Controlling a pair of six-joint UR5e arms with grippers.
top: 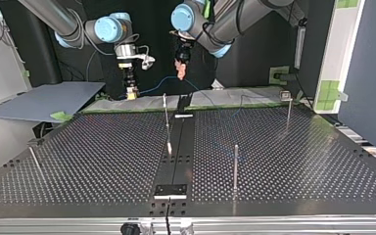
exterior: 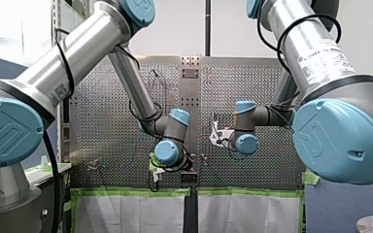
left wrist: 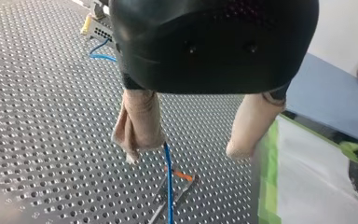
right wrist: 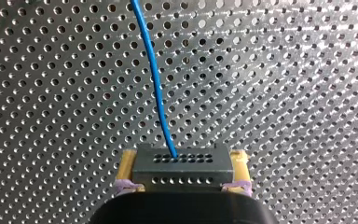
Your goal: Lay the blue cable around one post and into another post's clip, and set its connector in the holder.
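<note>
Two tools over the counter (right wrist: 284, 93): my right tool (right wrist: 184, 164) clamps the connector (right wrist: 182, 171) between yellow pads (right wrist: 128, 166), blue cable (right wrist: 154, 79) trailing above the counter; my left tool (left wrist: 185, 151) stands wide open.

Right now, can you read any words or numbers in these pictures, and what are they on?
"UNIVERSAL ROBOTS", only just readable: white label on my right arm; its smaller print is too blurred to read.
Raised logo, no clear letters: blue joint cap on my left arm.
Small mark on my left arm: too small to read.
Top view and both wrist views: no text.
</note>
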